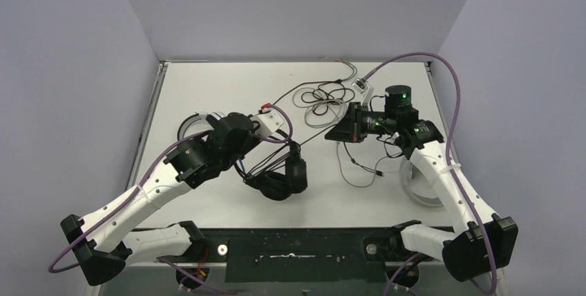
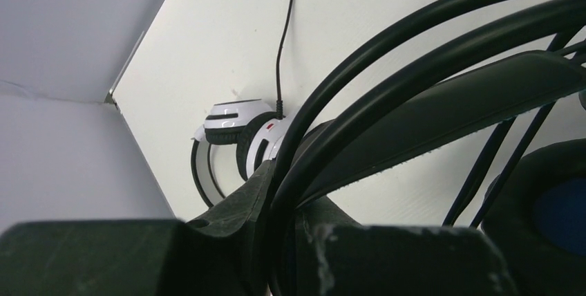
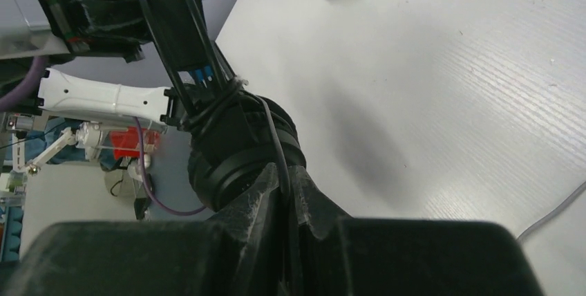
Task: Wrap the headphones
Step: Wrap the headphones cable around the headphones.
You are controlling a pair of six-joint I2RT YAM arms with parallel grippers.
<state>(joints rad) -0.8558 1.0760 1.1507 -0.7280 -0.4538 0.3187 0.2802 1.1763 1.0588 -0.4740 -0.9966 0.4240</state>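
Apparently mid-wrap, the left gripper point(image 2: 283, 207) clamped the black headphones point(image 1: 278, 180) as the right gripper point(image 3: 285, 189) pinched their cable point(image 3: 276, 137) for another loop.

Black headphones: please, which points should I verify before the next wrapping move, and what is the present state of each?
1. Left gripper shut on the black wired over-ear headphones, at the headband: ok.
2. Right gripper shut on the thin black cable: ok.
3. Cable looped around the headband: ok.
4. Cable free of the loose tangle of pale cables: cannot tell.
5. White over-ear headphones lying apart from the held pair: ok.
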